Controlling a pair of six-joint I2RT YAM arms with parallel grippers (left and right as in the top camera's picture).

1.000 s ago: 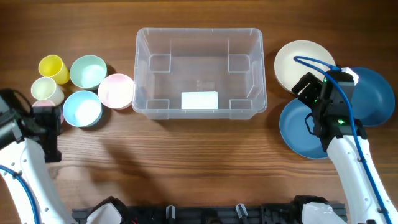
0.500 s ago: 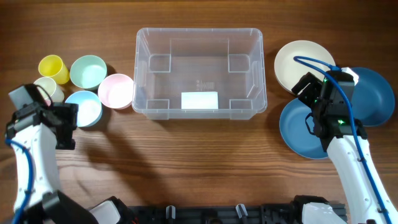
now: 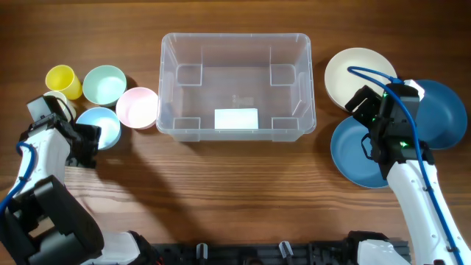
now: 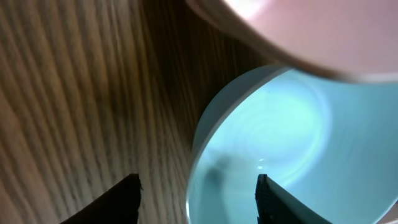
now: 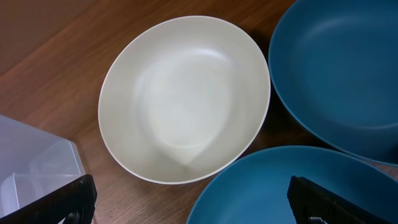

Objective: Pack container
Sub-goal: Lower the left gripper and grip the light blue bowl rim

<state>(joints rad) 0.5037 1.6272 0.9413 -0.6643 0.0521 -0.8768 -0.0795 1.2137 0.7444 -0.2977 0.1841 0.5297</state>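
Observation:
The clear plastic container (image 3: 235,38) stands empty at the table's middle back, with a white label on its base. My left gripper (image 3: 93,141) is open, and its fingers (image 4: 198,186) straddle the near rim of a light blue bowl (image 3: 104,125) (image 4: 292,143). A pink bowl (image 3: 137,107) (image 4: 298,31) sits just beyond it. My right gripper (image 3: 370,131) (image 5: 193,198) is open and empty, hovering over the edge of a dark blue plate (image 3: 353,156) (image 5: 273,186), near a cream bowl (image 3: 352,72) (image 5: 183,99).
A mint bowl (image 3: 104,85), a yellow cup (image 3: 62,79) and a cream cup (image 3: 56,101), partly hidden by my left arm, stand at the left. A second dark blue plate (image 3: 445,110) (image 5: 342,68) lies at the far right. The container's corner (image 5: 31,162) shows in the right wrist view.
My left arm has come down and to the right towards the bowls, bringing its gripper to the light blue bowl's rim. The right arm has not moved.

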